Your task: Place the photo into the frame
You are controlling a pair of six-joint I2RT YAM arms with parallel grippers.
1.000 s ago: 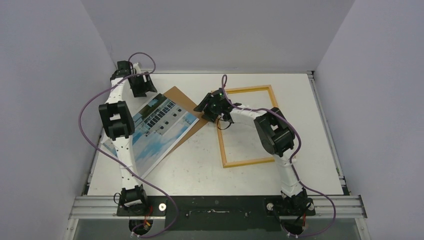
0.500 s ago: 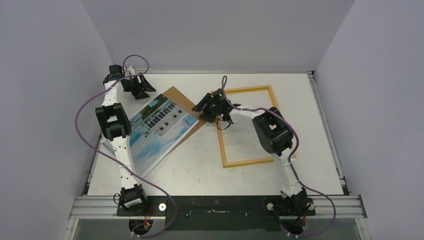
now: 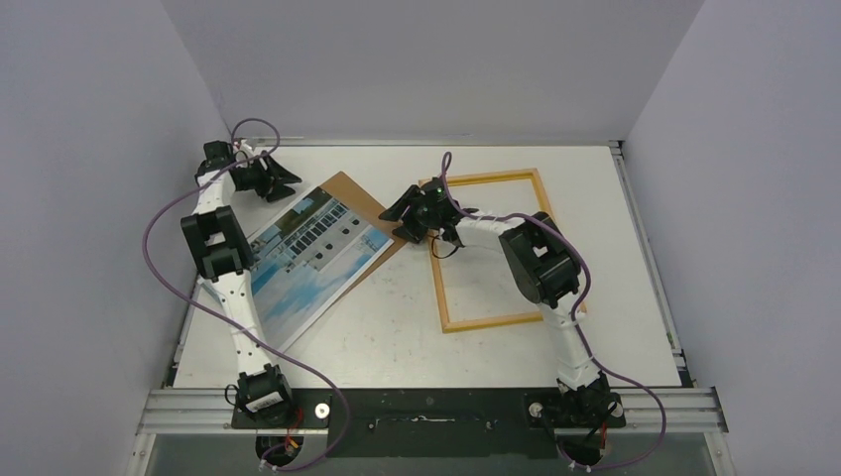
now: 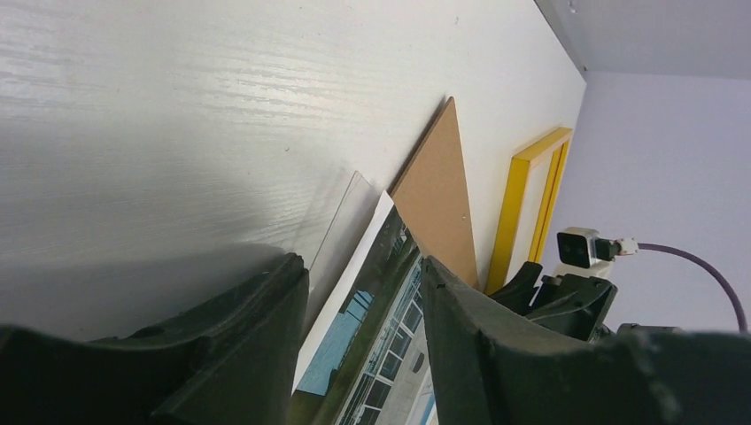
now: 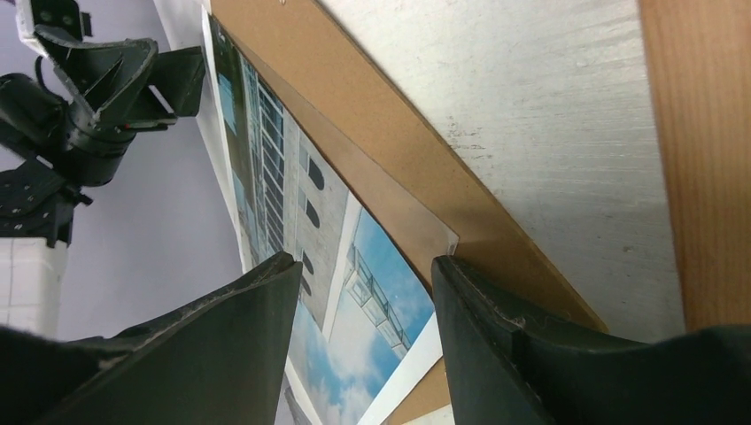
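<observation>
While both tools have their fingers apart with nothing pinched, I'd say this job has barely started. The left tool (image 3: 276, 181) is down low at the far-left of the counter (image 3: 397, 342), spread just beside the far corner of the photo (image 3: 312, 253). On its wrist cam that corner and the edge of a clear sheet (image 4: 341, 221) show in the gap. The right tool (image 3: 402, 213) is spread too, over the print's opposite corner, where it lies on a brown backing board (image 3: 347, 188). The frame (image 3: 496, 319) lies flat to the right, wood side up, with only bare counter inside. Still to do: grab the print, carry it over, square it up and drop it in.
</observation>
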